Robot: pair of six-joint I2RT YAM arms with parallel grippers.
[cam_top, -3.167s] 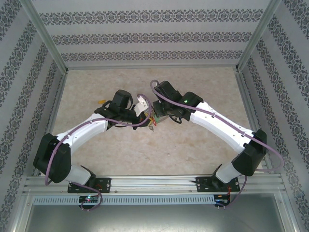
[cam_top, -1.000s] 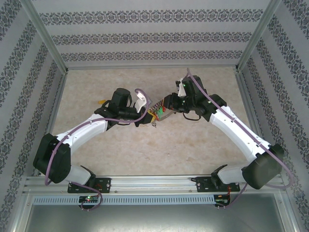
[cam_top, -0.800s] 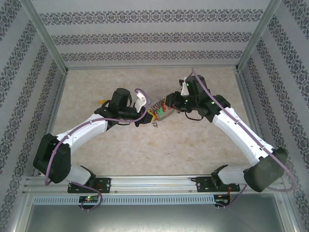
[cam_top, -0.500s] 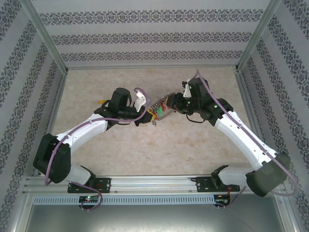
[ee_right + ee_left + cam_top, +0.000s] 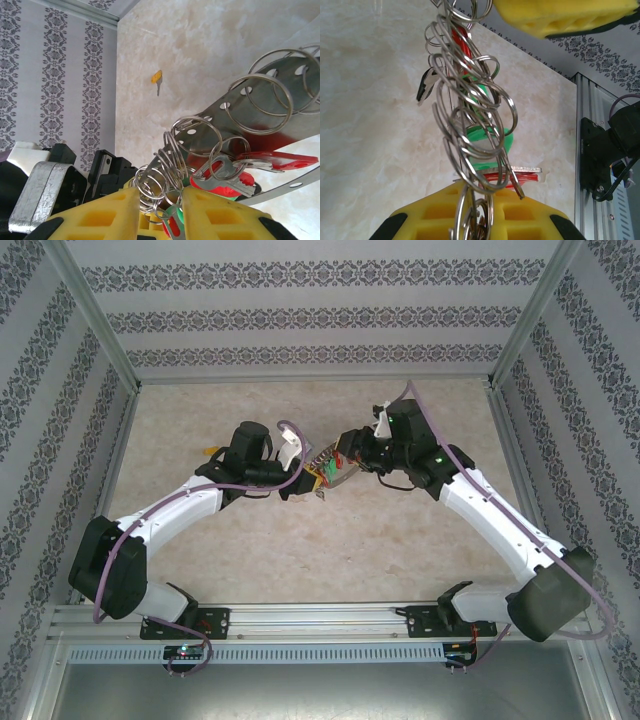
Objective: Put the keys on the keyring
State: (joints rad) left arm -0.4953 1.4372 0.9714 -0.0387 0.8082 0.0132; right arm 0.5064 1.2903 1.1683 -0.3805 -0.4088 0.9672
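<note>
The left gripper (image 5: 472, 197) is clamped on one end of the bunch of keys (image 5: 482, 144); the right gripper (image 5: 161, 202) is part open at the other end, above the table (image 5: 200, 45). I cannot tell the keyring from the tangled rings (image 5: 465, 100). A yellow-tagged key (image 5: 157, 77) lies apart.

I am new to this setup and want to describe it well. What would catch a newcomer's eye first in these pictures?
First, the bunch of silver rings and keys with red and green tags, at mid-table between the left claw and the right claw. Then one yellow-tagged key lying alone on the marbled table, beside the left arm.
</note>
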